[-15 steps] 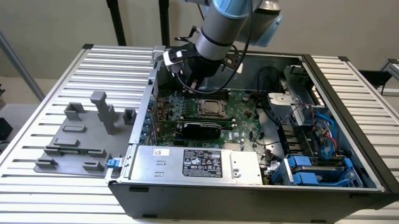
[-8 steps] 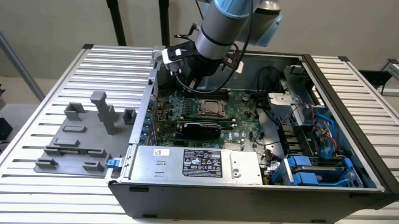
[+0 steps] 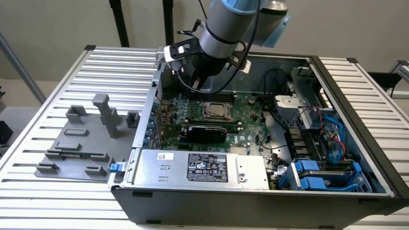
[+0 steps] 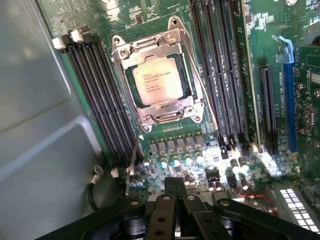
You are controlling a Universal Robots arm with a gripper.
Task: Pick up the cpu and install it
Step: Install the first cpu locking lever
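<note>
Leftmost in the exterior view, a grey moulded plastic fixture point(image 3: 76, 143) lies on the slatted metal table point(image 3: 108, 62). Beside it stands an open black computer case point(image 3: 255, 206). Inside, the pale silver square cpu point(image 3: 217, 111) sits in the green motherboard's point(image 3: 246, 103) socket. The arm's black fingers point(image 4: 171, 189) hang close above, pressed together and empty.

Slatted table point(image 3: 108, 72) carries a computer case point(image 3: 255, 206) — plus a grey fixture point(image 3: 76, 143).

Arm point(image 3: 221, 31) descends steeply from above, wrist tilted toward the exterior view's left. Gripper point(image 4: 176, 183) points downward, black fingers pressed together, nothing held between them.
</note>
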